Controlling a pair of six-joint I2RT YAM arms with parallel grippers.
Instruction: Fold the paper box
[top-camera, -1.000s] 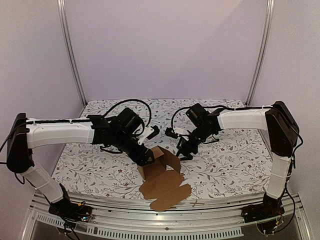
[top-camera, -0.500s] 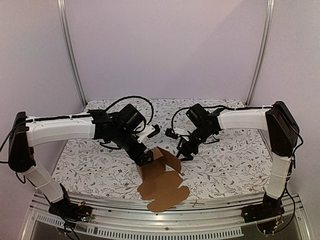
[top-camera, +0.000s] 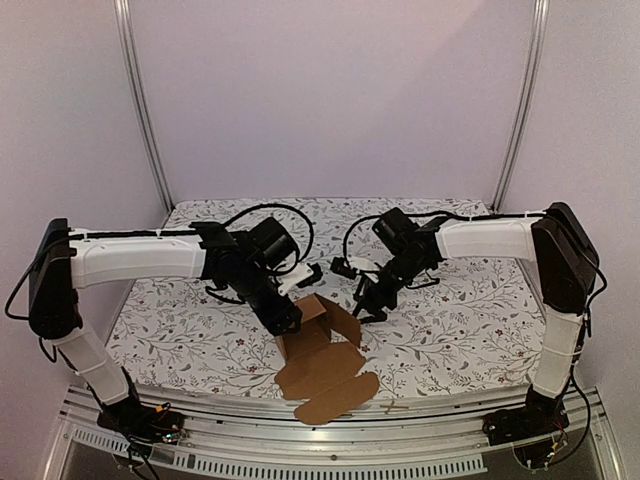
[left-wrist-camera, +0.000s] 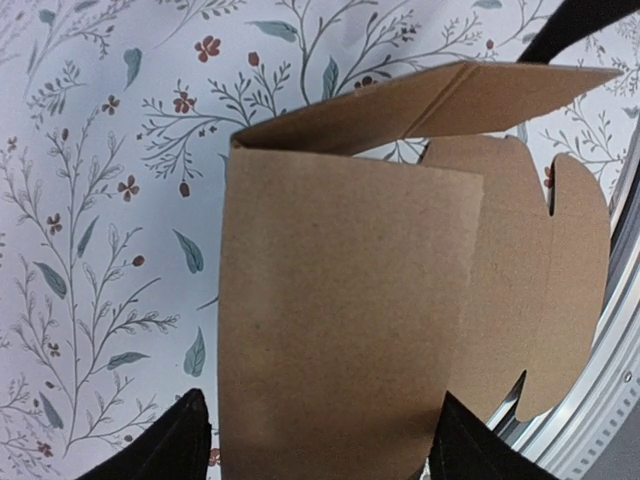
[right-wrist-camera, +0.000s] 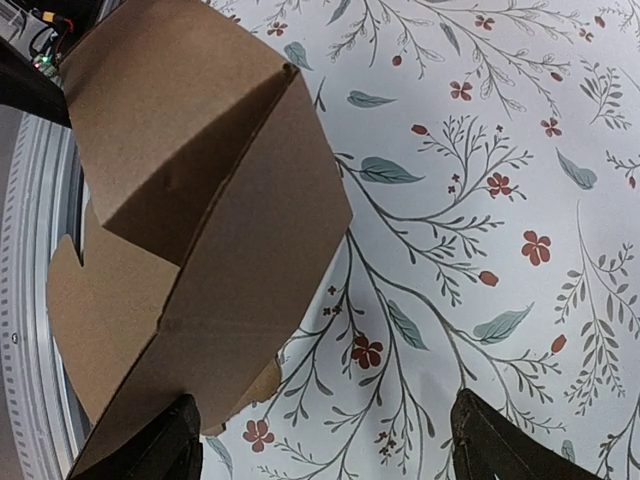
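Brown cardboard paper box (top-camera: 322, 352), half-raised, sits midway along the floral worktop's (top-camera: 450, 330) near edge, its standing wall dead ahead of the left gripper (top-camera: 285, 318), jaws spread wide, while the right gripper (top-camera: 367, 308), equally wide and empty, hovers just beside.

Both arms are reaching in toward the middle, the left arm (top-camera: 130, 260) stretched level with its wrist bent down and the left tool (top-camera: 285, 318) pointing downward, fingers (left-wrist-camera: 180, 445) set wide though a grip can't be called, while the right arm (top-camera: 490, 240) angles the right tool (top-camera: 369, 307) down, its fingers (right-wrist-camera: 490, 440) plainly spread apart.
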